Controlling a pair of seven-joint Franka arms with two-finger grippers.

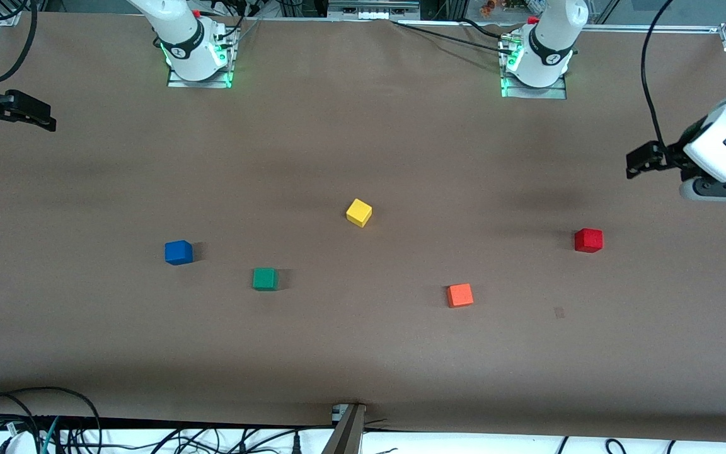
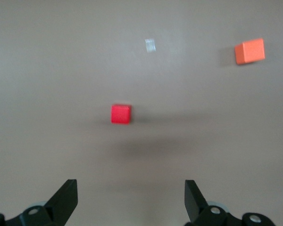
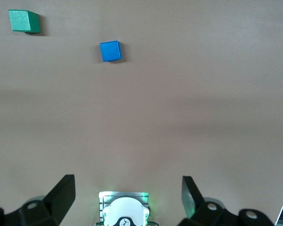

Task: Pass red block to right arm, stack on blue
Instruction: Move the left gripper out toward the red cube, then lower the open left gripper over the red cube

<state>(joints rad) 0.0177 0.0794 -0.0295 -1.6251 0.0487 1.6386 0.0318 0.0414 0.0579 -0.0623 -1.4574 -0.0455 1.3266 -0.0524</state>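
Observation:
The red block [image 1: 588, 240] sits on the brown table toward the left arm's end; it also shows in the left wrist view [image 2: 120, 114]. The blue block [image 1: 178, 252] sits toward the right arm's end and shows in the right wrist view [image 3: 111, 51]. My left gripper [image 1: 639, 161] hangs open and empty in the air over the table's left-arm end, apart from the red block; its jaws [image 2: 131, 197] stand wide. My right gripper [image 1: 41, 118] hangs open and empty over the right-arm end [image 3: 128, 194], apart from the blue block.
A yellow cube [image 1: 358, 212] sits mid-table. A green cube [image 1: 265, 278] lies beside the blue block [image 3: 23, 21]. An orange cube [image 1: 459, 294] lies nearer the front camera than the red block [image 2: 250, 51]. A small tape mark [image 1: 558, 312] is on the table. The right arm's base [image 3: 125, 212] shows between the right jaws.

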